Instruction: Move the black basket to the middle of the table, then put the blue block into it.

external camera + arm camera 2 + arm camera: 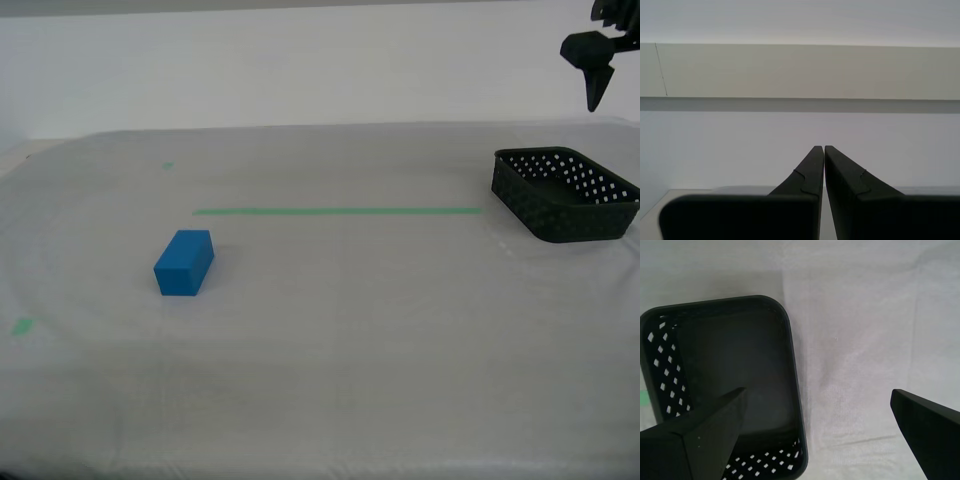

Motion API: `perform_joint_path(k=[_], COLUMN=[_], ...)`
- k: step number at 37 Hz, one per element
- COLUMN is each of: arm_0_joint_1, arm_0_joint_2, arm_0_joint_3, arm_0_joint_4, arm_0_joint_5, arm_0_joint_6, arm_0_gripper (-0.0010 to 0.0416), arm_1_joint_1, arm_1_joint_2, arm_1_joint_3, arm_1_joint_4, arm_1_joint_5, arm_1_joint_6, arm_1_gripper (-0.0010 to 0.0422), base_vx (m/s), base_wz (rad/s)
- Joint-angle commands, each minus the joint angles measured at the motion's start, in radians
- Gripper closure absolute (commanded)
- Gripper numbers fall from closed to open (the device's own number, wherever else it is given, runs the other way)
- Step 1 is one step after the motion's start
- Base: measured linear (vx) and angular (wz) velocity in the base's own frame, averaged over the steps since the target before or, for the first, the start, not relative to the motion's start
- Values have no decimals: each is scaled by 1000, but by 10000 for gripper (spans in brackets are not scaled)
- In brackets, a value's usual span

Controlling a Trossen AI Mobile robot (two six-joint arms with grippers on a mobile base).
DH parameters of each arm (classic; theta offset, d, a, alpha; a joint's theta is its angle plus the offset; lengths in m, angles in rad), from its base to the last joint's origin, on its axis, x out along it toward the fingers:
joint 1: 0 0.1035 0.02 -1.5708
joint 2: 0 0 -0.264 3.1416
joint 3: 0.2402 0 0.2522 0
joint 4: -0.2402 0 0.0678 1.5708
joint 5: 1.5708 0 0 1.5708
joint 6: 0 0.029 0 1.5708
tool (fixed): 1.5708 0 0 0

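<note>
The black basket (570,215) stands empty near the table's (350,340) edge at the exterior view's right. In the first wrist view the basket (735,360) lies below my first gripper (817,392), which is open, with one finger over the basket's floor and the other over bare cloth. In the exterior view my first gripper (600,90) hangs well above the basket. The blue block (184,262) lies on the cloth at the exterior view's left, far from the basket. My second gripper (820,148) is shut and empty, facing a wall; it does not show in the exterior view.
A long green tape line (335,211) runs across the middle of the table between block and basket. Small green tape bits lie at the far left (168,166) and near left (20,325). A pale wall stands behind the table.
</note>
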State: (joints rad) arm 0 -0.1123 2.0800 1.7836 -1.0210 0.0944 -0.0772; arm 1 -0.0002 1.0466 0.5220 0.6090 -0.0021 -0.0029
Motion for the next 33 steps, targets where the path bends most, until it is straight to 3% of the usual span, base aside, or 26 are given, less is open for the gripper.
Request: perform_joint_path(k=[1, 33], arm_0_joint_1=[-1, -7], arm_0_joint_2=[27, 254], arm_0_joint_3=[2, 1], arm_0_joint_4=[19, 70], arm_0_joint_5=[-18, -22], arm_0_joint_6=[-3, -12], arm_0_gripper=[6, 6], arm_1_joint_1=[0, 0], arm_1_joint_2=[0, 0], arm_1_joint_3=[2, 2], arm_1_joint_4=[4, -2], arm_1_joint_5=[-1, -1], arm_1_joint_6=[3, 3], arm_1_gripper=[412, 412], base_vx=[0, 0], base_wz=[0, 0])
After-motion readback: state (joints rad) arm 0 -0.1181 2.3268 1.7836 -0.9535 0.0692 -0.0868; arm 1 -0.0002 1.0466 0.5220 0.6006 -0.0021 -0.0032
